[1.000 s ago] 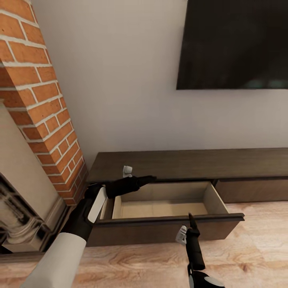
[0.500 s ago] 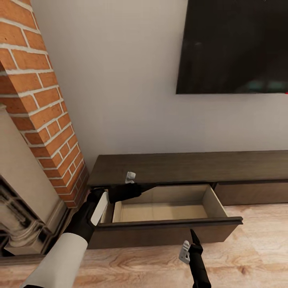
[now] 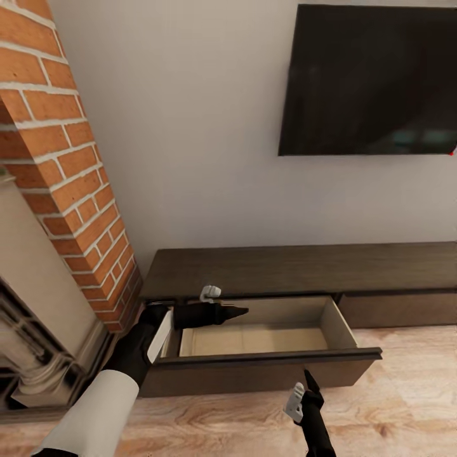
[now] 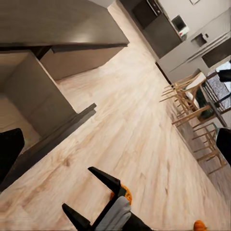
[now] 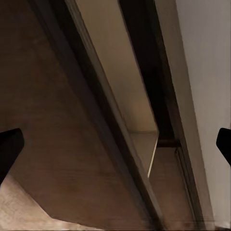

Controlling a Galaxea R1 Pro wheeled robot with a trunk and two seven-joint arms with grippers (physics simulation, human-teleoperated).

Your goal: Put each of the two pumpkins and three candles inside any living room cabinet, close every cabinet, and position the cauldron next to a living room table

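**Head view.**
- Change: against the drawer front, the right end effector (image 3: pixel 304 386) has dropped away from it. It now sits low centre, over the wood floor (image 3: pixel 406 393), clear of the drawer. The television (image 3: pixel 374 79) and cabinet sit lower in the frame than before, so the camera itself has shifted too.
- Reading: the pull looks finished. The drawer is ready for loading, and the goods have yet to be fetched.
- Cabinet (image 3: pixel 304 270): long, dark, centre right, against the wall beside the brick column (image 3: pixel 70 171).
- Drawer (image 3: pixel 254 339): left unit, pulled well out. The pale floor of it is bare where visible, with no pumpkin or candle inside.
- The neighbouring front (image 3: pixel 397 308) is shut.
- The left end effector (image 3: pixel 238 311) hovers over the drawer's left rear. Its spread cannot be read from here.

**Left wrist view.**
- The left end effector's dark fingertips sit at opposite frame edges: spread, holding nothing.
- The open drawer corner is at upper left.
- Bottom centre: the right end effector with fingers parted and empty. Just behind it is a small orange object (image 4: pixel 123 192), probably a pumpkin, mostly hidden.
- A second orange object (image 4: pixel 199 224) lies on the floor at the bottom right edge.
- Dining chairs (image 4: pixel 190 98) are at right.

**Right wrist view.**
- The fingertips are again at opposite edges: spread, empty.
- The drawer front and a slice of pale interior run diagonally across the frame. No contents are seen.
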